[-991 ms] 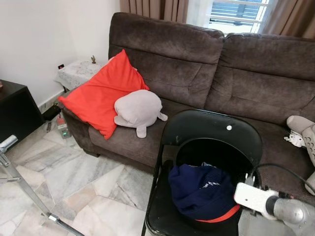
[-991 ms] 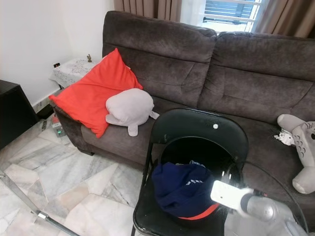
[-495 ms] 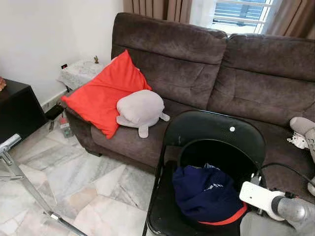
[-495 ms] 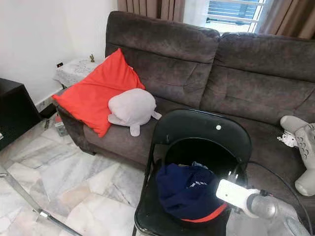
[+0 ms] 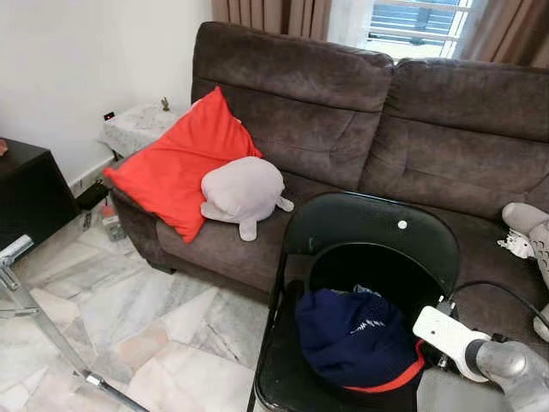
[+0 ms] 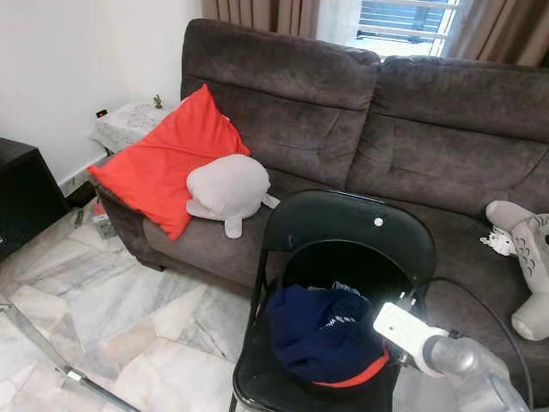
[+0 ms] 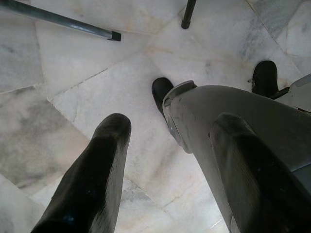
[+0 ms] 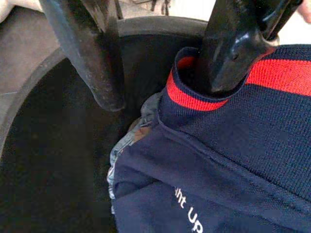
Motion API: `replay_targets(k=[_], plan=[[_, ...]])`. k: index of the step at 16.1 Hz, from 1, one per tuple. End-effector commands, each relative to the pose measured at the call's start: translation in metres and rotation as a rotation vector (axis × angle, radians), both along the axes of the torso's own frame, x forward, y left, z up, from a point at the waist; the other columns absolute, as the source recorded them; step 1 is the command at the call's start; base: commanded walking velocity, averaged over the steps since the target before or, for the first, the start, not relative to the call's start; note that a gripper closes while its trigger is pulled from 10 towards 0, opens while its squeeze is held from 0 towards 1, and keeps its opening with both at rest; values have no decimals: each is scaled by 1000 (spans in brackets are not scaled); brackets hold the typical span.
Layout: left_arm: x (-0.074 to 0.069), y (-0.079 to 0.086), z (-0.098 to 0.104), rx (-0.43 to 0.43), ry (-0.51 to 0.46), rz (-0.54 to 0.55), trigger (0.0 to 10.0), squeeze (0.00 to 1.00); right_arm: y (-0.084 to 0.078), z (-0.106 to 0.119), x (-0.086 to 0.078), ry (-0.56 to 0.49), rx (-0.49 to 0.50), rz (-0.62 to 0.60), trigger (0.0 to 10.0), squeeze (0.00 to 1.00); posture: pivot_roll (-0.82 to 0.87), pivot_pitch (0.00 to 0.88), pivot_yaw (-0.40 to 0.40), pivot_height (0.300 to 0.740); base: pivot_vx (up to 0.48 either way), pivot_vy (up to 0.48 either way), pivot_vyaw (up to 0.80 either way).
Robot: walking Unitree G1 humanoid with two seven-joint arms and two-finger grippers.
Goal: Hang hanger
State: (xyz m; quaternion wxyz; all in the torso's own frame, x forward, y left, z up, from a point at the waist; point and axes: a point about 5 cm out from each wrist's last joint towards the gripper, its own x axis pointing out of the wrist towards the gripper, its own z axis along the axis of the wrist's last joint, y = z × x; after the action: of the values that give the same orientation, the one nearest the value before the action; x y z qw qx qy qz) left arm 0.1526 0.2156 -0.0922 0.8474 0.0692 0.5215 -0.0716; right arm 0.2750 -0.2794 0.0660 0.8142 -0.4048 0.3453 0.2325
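- A dark brown sofa (image 5: 377,112) stands against the wall under a window (image 5: 416,19) with brown curtains (image 5: 270,13).
- A red cushion (image 5: 176,163) leans in the sofa's left corner.
- A grey plush (image 5: 243,193) lies on the seat, touching the cushion.
- Another grey plush (image 6: 523,257) sits at the sofa's right end.
- A black folding chair (image 5: 369,232) stands in front of the sofa.
- A black basket (image 5: 377,270) rests on the chair seat.
- Navy clothing (image 5: 352,335) with a red band fills the basket.
- A small table (image 5: 137,124) with a patterned cloth stands beside the sofa.
- A black cabinet (image 5: 30,193) stands at the left.
- A metal frame (image 5: 39,322) crosses the marble floor (image 5: 146,309).
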Motion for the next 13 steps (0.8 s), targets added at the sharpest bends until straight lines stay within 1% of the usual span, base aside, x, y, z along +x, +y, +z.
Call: replay_targets(k=[1,4,5,6,7,8,9,10,13], plan=[[-4,2,-1,16,24,-18,10000,0,1,-8,-6,45,18,-8,10000,0,-62,1,-7,740,0,0,0],[-4,2,-1,17,23,-20,10000,0,-7,-9,-4,34,-16,-73,10000,0,-62,1,-5,740,0,0,0],[-4,2,-1,17,23,-21,10000,0,-13,-7,0,-4,-38,-122,10000,0,-62,0,-5,740,0,0,0],[-4,2,-1,17,23,-21,10000,0,-14,-4,4,-35,-7,-161,10000,0,-60,0,-5,740,0,0,0],[-4,2,-1,18,22,-22,10000,0,-9,-3,7,-50,64,-179,10000,0,-59,0,-4,740,0,0,0],[-4,2,-1,18,22,-22,10000,0,-7,-3,8,-53,90,-182,10000,0,-59,0,-4,740,0,0,0],[-4,2,-1,19,23,-24,10000,0,-1,-3,10,-50,154,-191,10000,0,-57,0,-3,740,0,0,0],[-4,2,-1,20,23,-25,10000,0,2,-5,10,-35,178,-188,10000,0,-56,0,-3,740,0,0,0],[-4,3,-1,21,24,-23,10000,0,6,-23,0,62,156,-158,10000,0,-50,2,-4,740,0,0,0]])
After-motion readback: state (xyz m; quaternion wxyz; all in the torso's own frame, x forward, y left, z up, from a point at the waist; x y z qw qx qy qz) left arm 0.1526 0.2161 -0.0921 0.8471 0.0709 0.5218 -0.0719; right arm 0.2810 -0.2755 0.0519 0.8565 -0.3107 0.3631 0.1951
